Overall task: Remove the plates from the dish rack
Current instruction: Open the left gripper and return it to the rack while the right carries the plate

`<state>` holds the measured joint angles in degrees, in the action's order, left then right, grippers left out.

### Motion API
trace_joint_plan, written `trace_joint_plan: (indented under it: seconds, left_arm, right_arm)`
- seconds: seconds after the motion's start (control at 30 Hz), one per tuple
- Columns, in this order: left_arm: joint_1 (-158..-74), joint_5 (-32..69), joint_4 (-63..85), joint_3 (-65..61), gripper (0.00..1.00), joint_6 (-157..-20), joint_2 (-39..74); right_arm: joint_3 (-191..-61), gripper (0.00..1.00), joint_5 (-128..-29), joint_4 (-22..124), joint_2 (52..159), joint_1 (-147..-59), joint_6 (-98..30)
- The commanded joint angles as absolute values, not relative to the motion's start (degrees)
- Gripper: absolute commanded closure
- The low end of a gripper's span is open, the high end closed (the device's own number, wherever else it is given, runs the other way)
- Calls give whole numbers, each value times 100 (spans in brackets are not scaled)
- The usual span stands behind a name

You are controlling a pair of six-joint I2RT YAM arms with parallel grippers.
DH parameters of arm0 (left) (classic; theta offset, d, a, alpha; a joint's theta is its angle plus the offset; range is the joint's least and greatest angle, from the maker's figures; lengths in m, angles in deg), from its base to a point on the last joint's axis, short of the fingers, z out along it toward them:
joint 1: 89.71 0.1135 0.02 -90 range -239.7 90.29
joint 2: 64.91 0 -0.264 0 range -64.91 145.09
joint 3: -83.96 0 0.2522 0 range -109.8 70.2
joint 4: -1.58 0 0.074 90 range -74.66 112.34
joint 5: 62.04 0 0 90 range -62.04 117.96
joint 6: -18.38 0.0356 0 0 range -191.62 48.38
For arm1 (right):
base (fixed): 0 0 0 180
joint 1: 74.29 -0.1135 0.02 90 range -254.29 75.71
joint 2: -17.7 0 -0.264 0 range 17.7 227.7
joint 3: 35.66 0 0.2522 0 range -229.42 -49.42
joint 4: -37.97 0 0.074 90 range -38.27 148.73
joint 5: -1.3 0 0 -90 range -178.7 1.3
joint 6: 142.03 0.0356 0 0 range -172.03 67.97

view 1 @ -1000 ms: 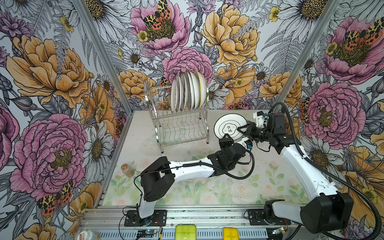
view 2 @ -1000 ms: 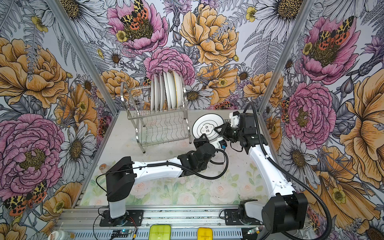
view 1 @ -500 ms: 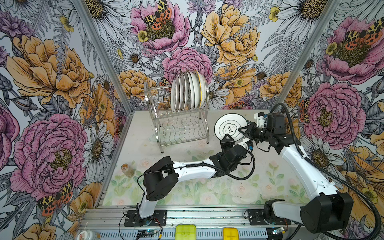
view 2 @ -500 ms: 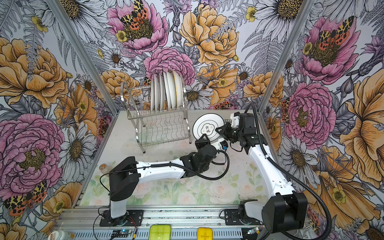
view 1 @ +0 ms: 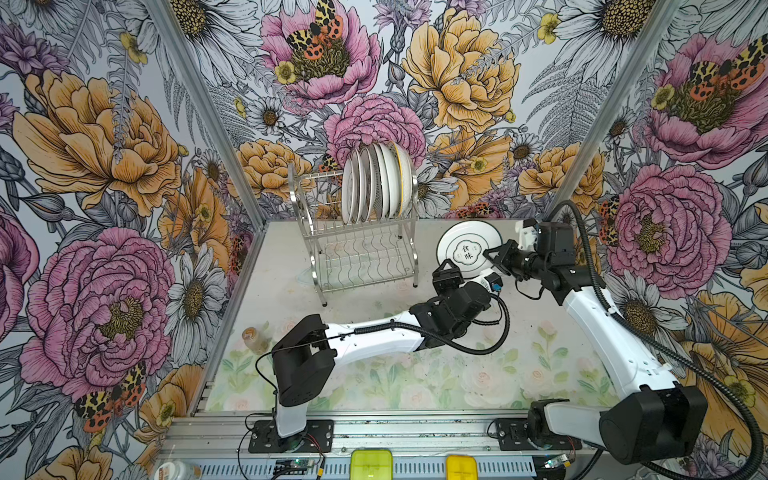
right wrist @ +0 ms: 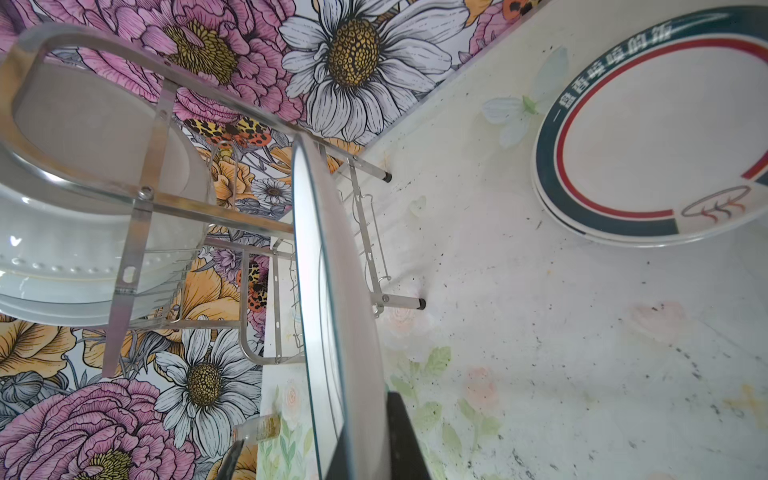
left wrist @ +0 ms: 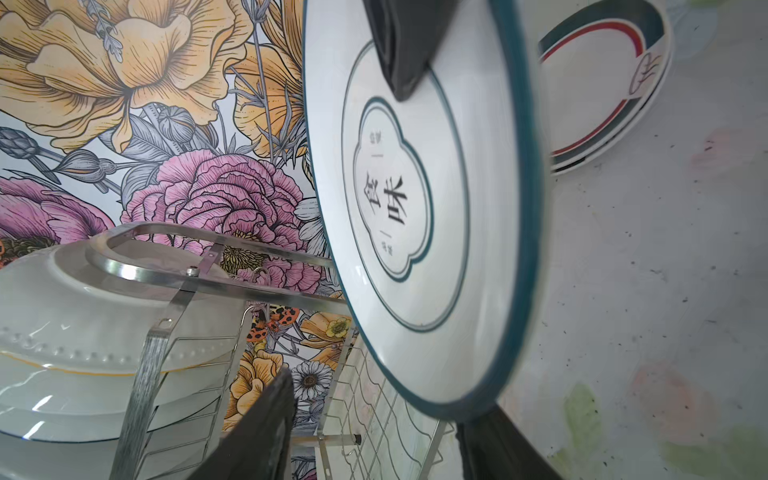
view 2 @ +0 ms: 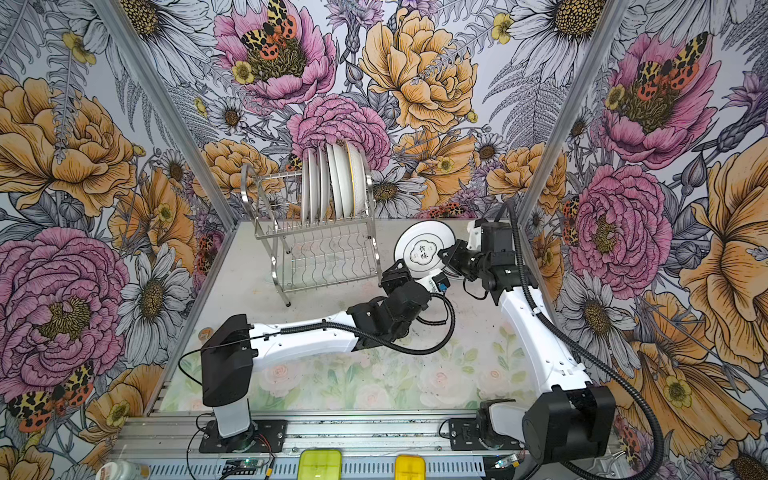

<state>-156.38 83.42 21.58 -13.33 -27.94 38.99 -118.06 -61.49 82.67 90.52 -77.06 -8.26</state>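
Note:
A white plate with a teal rim and black characters [view 1: 468,248] [view 2: 424,248] [left wrist: 415,208] hangs tilted on edge over the table, right of the dish rack [view 1: 361,257] [view 2: 320,253]. My right gripper [view 1: 496,259] [right wrist: 370,432] is shut on its rim [right wrist: 332,291]. My left gripper [view 1: 451,272] [left wrist: 374,449] stands open under the plate's lower rim, which lies close by one finger [left wrist: 498,449]. Several white plates [view 1: 376,187] [view 2: 336,183] stand upright in the rack's upper tier. Two plates with a teal and red band [left wrist: 602,83] [right wrist: 648,133] lie stacked flat on the table.
The rack's arched end frame [left wrist: 187,266] [right wrist: 137,187] stands close to both wrists. A small bottle [view 1: 253,338] [view 2: 205,334] stands near the table's left edge. Flowered walls close in the table on three sides.
My left gripper's jaws have spread apart and let go of the teal-rimmed plate. My right gripper has shut on its rim. The plate has moved a little to the right and away from me.

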Motion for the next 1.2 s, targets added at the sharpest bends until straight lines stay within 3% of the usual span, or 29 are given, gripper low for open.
trace_joint_plan:
  seconds: [0.0,0.07,0.13,0.4,0.67,1.17]
  left_arm:
    - [-15438,8065,2969,-1662,36,-3662,3385]
    - [-15321,8044,3268,-1712,24,-3924,3292]
    - [-15210,8043,3335,-1620,20,-4082,3142]
    - [-14642,7493,3869,-1307,17,-5008,2274]
    - [-13642,6146,4358,-860,12,-6347,1138]
    - [-12441,4973,4601,-322,7,-7724,342]
  right_arm:
    - [-12155,100,-6468,8075,9202,-7412,-953]
    - [-12254,100,-6482,8074,9276,-7234,-923]
    - [-12339,100,-6548,8069,9384,-7079,-914]
    - [-12312,100,-6905,7466,9811,-6724,-696]
    - [-12095,100,-7241,6821,10465,-6486,-366]
    - [-11933,100,-7628,5974,11921,-6383,128]
